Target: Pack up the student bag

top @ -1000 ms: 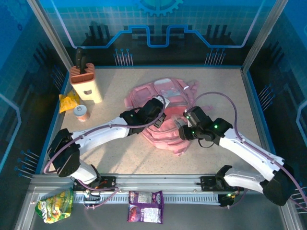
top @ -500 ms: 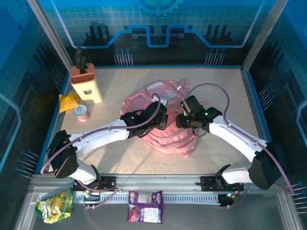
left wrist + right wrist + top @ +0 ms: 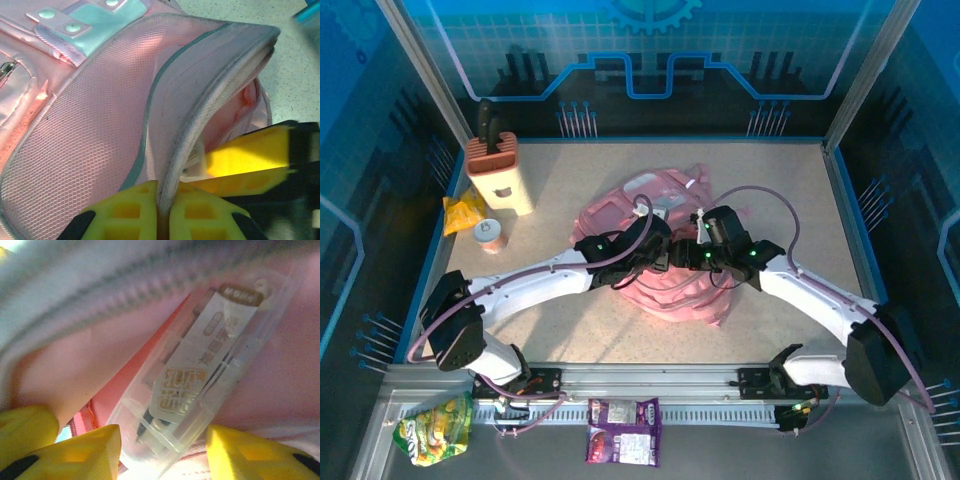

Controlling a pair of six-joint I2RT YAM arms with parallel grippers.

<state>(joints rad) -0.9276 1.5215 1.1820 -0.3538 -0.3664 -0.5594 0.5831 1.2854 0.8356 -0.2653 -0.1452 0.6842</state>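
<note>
Bag: the pink bag (image 3: 638,205) lies flat in the middle of the worktop (image 3: 570,330), in the centre of the top view; both arms meet over its middle.

Left tool: in the top view the left tool (image 3: 658,256) sits at about the middle of the bag. In the left wrist view its yellow fingers (image 3: 131,210) are pressed together on the grey-white trim (image 3: 210,90) of the bag's opening, with the fabric between them and no free gap. The flap stands lifted, so we see into the pink inside.

Right tool: in the top view the right tool (image 3: 695,255) is just beside the left one, at the same opening. In the right wrist view its fingers (image 3: 90,450) stand partly apart, and each one lies against a side of a clear pen pack (image 3: 200,375).

Pen pack: it is tilted, its lower end between the fingers and its upper end toward the upper right of the frame, under the zip edge and against pink lining.

Upper left of the worktop: a knife block (image 3: 500,172), a yellow packet (image 3: 463,210) and a small jar (image 3: 492,236), well apart from the bag.

Bottom of the top view: a green packet (image 3: 435,428) and a purple packet (image 3: 623,432) lie in front of the arm bases.
</note>
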